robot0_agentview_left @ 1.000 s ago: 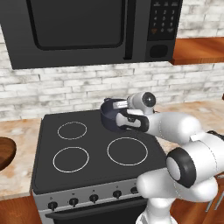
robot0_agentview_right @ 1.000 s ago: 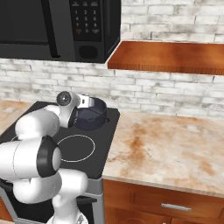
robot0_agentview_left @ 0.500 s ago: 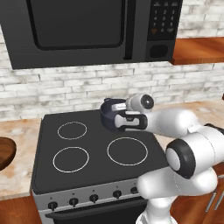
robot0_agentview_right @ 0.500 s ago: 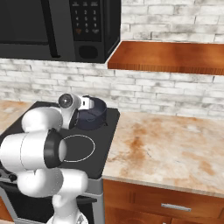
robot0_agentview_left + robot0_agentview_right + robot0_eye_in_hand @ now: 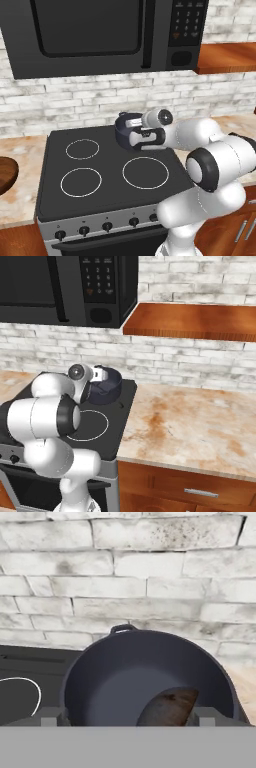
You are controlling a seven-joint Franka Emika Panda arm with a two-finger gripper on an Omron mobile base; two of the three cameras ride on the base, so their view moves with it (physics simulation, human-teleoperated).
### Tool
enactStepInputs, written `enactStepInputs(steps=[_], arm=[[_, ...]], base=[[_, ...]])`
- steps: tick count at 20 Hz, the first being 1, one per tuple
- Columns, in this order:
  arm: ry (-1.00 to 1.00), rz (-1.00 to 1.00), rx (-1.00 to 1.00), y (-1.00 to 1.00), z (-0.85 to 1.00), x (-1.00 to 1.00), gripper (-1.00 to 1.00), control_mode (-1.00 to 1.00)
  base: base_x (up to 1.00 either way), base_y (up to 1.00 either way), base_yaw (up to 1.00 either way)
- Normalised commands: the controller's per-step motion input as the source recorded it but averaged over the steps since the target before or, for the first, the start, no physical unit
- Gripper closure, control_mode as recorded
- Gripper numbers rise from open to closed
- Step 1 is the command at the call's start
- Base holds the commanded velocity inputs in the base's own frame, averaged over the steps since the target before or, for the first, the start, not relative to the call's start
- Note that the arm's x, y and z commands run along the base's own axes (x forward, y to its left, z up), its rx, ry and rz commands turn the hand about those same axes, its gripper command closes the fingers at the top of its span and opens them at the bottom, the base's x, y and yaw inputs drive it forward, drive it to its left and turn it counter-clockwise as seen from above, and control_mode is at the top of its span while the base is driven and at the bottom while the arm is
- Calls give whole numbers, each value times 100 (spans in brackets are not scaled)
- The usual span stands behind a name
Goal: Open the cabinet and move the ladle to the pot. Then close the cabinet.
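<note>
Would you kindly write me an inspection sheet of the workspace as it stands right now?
Surface: black stove top with ring markings, between speckled counters.
Job's things: pot on the back stove ring, a brown ladle bowl lying inside it; cabinet underside above the counter, doors out of frame.
Clutter: brown wooden bowl at the left edge.
Claw: claw open, at the pot's rim, holding nothing.
Cables: nothing seen.
Surroundings: microwave, brick wall.

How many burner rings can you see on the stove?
3: back left, front left, front right. A fourth may be hidden under the pot at back right.
</note>
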Motion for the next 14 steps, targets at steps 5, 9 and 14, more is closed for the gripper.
enactStepInputs(steps=[5,9,14], arm=[[0,0,0,1,0,6,-100,-100],[0,0,0,8,0,29,-100,-100],[0,1,0,18,0,70,-100,-100]], base=[[0,0,0],[0,0,0],[0,0,0]])
